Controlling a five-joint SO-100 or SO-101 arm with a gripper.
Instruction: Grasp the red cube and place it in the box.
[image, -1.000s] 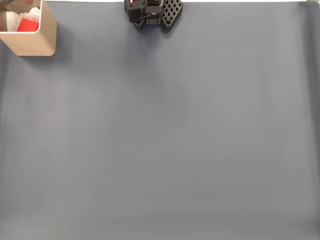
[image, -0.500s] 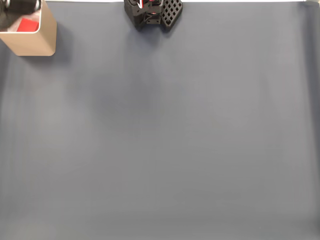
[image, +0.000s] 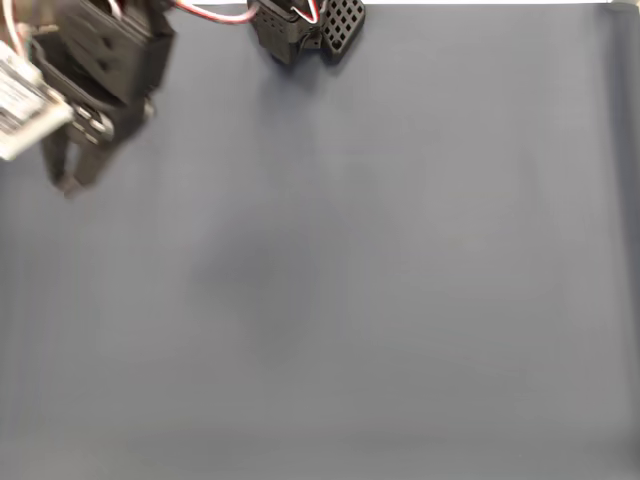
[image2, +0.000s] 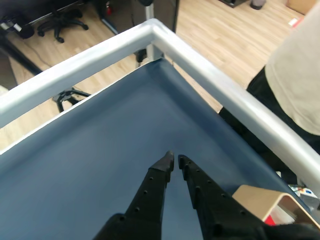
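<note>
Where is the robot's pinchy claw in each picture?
Fixed view: the gripper is in the top left corner, blurred, pointing down the picture.
Wrist view: the gripper rises from the bottom edge to the middle, its fingertips almost touching with nothing between them.
Shared landmark: the blue-grey mat lies under the gripper in both views.

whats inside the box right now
In the wrist view, a bit of red, likely the red cube, shows inside the box against its white lining. The gripper covers the rest of the interior.
</note>
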